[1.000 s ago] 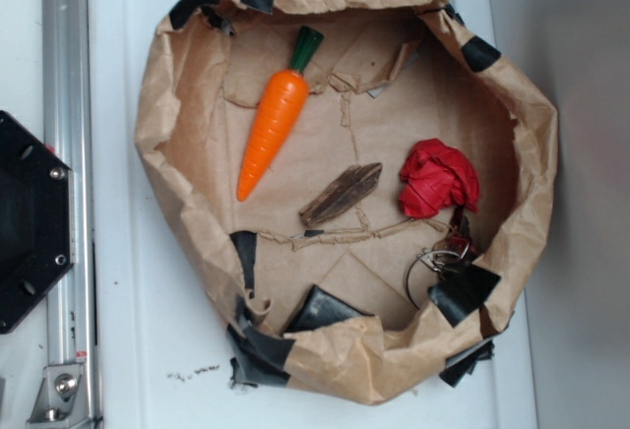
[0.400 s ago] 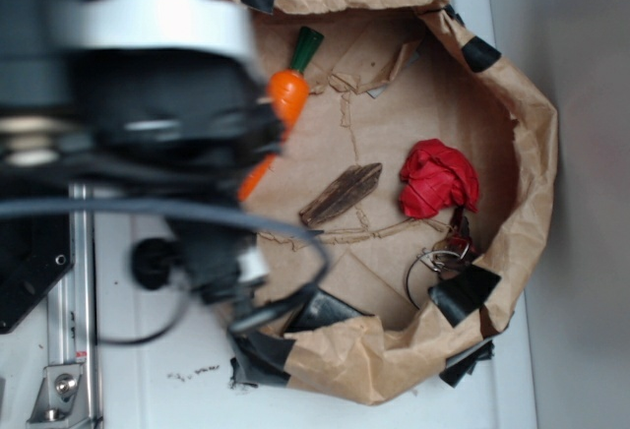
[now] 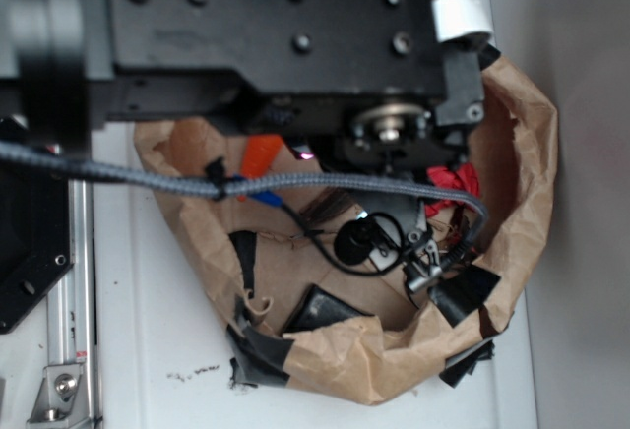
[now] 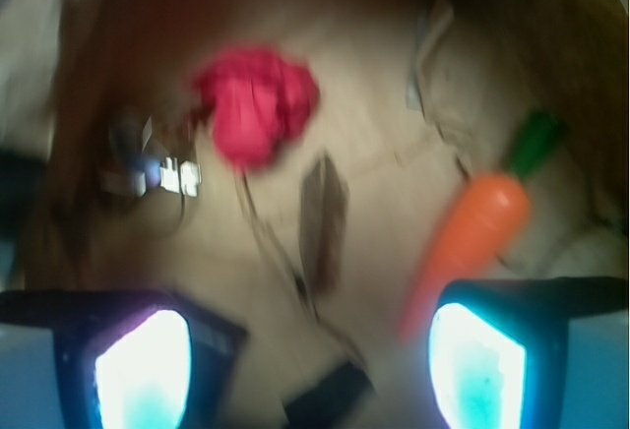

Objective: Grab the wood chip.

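Observation:
In the wrist view the wood chip (image 4: 323, 222), a dark brown sliver, lies flat on the brown paper floor ahead of my gripper (image 4: 310, 350). It sits roughly midway between the two fingers' lines. The gripper is open, its lit pads (image 4: 143, 365) wide apart with nothing between them. An orange carrot (image 4: 477, 232) lies to the chip's right, its tip near my right finger. A red paper wad (image 4: 258, 104) sits beyond the chip to the left. From outside, my arm (image 3: 295, 45) covers most of the paper bowl. Only a streaked bit of the chip (image 3: 330, 209) shows under the cable.
The crumpled brown paper bowl (image 3: 532, 153) with black tape patches walls in everything. A metal key ring (image 4: 157, 168) lies left of the red wad. A black tape strip (image 4: 330, 399) sits just below the gripper. A metal rail (image 3: 69, 281) runs along the left.
My arm has swung in from the left and now hangs over the bowl, hiding most of the carrot and chip in the exterior view. The objects have not moved.

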